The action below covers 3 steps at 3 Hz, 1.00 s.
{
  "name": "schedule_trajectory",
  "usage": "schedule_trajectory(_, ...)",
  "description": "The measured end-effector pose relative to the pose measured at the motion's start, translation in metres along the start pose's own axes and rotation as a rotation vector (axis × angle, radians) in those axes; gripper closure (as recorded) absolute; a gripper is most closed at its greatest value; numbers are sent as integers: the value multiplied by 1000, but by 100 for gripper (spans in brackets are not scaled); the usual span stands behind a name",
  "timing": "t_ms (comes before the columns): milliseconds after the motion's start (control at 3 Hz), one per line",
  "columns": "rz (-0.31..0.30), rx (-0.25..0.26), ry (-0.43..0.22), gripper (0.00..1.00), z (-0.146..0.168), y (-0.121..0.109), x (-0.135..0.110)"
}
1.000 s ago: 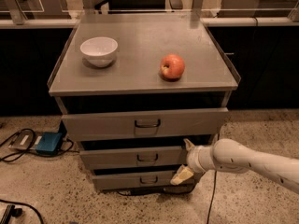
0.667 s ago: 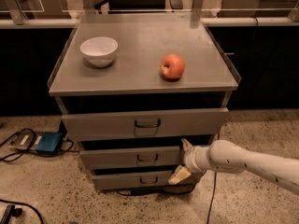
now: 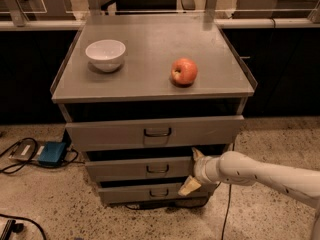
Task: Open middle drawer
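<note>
The middle drawer (image 3: 140, 169) is set between the wider front above and the narrower one below, under the bench (image 3: 150, 44) top. The gripper (image 3: 193, 170) is placed at its right end, fingers spread apart vertically.

Flat grey metal cabinet top (image 3: 150, 81) bears a white ceramic bowl (image 3: 105, 54) left and a red apple (image 3: 184, 71) right, well apart; the cream gripper (image 3: 192, 170) hangs below it, fingers spread, perhaps touching the middle drawer (image 3: 130, 170)

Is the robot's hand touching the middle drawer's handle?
Apart. Camera view: the gripper sits right of the handle on the middle drawer, grey front showing between them.
</note>
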<state>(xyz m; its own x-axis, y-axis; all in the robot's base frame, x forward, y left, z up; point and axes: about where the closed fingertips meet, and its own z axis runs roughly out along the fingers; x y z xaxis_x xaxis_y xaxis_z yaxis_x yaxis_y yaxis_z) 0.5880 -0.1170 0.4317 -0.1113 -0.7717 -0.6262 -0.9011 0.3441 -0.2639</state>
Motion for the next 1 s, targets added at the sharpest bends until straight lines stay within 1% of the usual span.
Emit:
schedule_trajectory(667,-12,23,-8,0,23,-9,5)
schedule_trajectory(1000,-12,24,-8,15,25,-9,5)
